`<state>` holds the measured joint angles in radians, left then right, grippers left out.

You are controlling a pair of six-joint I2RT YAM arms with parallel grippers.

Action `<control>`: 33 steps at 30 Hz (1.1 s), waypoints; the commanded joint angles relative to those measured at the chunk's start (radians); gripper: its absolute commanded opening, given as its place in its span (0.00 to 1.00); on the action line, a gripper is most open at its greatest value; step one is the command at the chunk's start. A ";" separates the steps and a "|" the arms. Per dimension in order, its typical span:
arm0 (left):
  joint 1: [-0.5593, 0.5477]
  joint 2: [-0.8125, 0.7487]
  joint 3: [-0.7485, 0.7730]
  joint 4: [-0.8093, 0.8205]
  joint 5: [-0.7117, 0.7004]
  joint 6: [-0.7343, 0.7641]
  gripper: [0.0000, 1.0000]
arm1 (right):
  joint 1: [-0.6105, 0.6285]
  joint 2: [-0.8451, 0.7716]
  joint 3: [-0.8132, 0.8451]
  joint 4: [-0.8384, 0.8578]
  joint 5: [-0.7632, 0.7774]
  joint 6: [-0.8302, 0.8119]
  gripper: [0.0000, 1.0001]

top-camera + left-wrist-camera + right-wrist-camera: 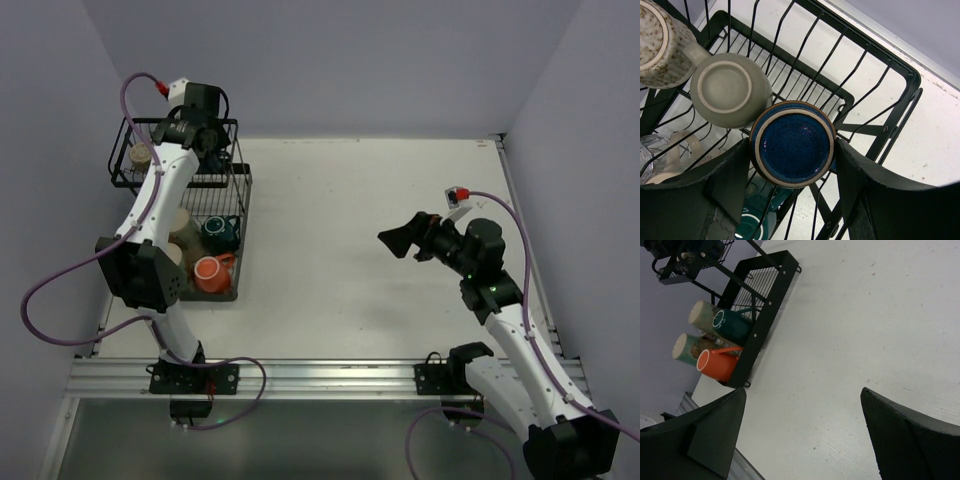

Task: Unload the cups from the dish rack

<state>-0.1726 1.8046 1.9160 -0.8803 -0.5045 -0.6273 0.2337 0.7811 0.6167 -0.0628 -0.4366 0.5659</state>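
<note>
The black wire dish rack stands at the table's left. Over its raised basket, my left gripper is shut on an upside-down dark blue cup, a finger pressed against each side. Beside that cup rest an upturned grey-olive cup and a speckled cream mug. In the lower tray lie a dark teal cup, an orange-red cup and a beige one. Far to the right my right gripper hovers open above bare table, holding nothing.
Pale purple-grey walls close in the table on three sides. An aluminium rail carrying both arm bases runs along the near edge. Purple cables loop off the arms.
</note>
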 commanded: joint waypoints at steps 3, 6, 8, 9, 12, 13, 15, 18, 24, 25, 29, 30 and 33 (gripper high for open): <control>-0.005 -0.062 0.009 0.014 -0.023 0.021 0.30 | 0.003 0.012 0.028 0.012 0.012 -0.015 0.99; -0.005 -0.091 0.015 0.043 -0.020 0.041 0.26 | 0.004 0.014 0.026 0.018 0.009 -0.011 0.99; -0.005 -0.114 0.017 0.064 -0.012 0.052 0.25 | 0.004 0.014 0.025 0.030 0.007 -0.006 0.99; -0.005 -0.120 0.017 0.070 -0.003 0.060 0.24 | 0.006 0.014 0.023 0.034 0.006 -0.004 0.99; -0.005 -0.148 0.017 0.098 0.014 0.067 0.20 | 0.006 0.006 0.021 0.043 0.006 0.000 0.99; -0.005 -0.152 0.015 0.112 0.015 0.069 0.19 | 0.006 0.004 0.021 0.047 0.006 0.002 0.99; -0.005 -0.171 0.011 0.125 0.021 0.074 0.19 | 0.007 -0.003 0.021 0.050 0.009 0.005 0.99; -0.005 -0.195 0.002 0.147 0.024 0.077 0.17 | 0.012 -0.011 0.021 0.057 0.009 0.022 0.99; -0.005 -0.300 -0.095 0.239 0.063 0.077 0.15 | 0.035 -0.016 0.002 0.164 -0.034 0.109 0.99; -0.005 -0.316 -0.110 0.263 0.076 0.075 0.15 | 0.041 -0.016 -0.005 0.208 -0.043 0.126 0.99; -0.005 -0.425 -0.192 0.316 0.197 0.051 0.15 | 0.088 -0.011 -0.028 0.325 -0.060 0.207 0.99; -0.005 -0.445 -0.216 0.329 0.237 0.044 0.15 | 0.095 -0.009 -0.031 0.349 -0.063 0.219 0.99; -0.011 -0.524 -0.340 0.446 0.423 0.008 0.14 | 0.113 0.026 -0.014 0.441 -0.085 0.270 0.99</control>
<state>-0.1734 1.3643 1.6363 -0.6353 -0.2859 -0.5762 0.3321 0.7822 0.5911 0.2062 -0.4797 0.7586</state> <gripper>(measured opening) 0.655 0.989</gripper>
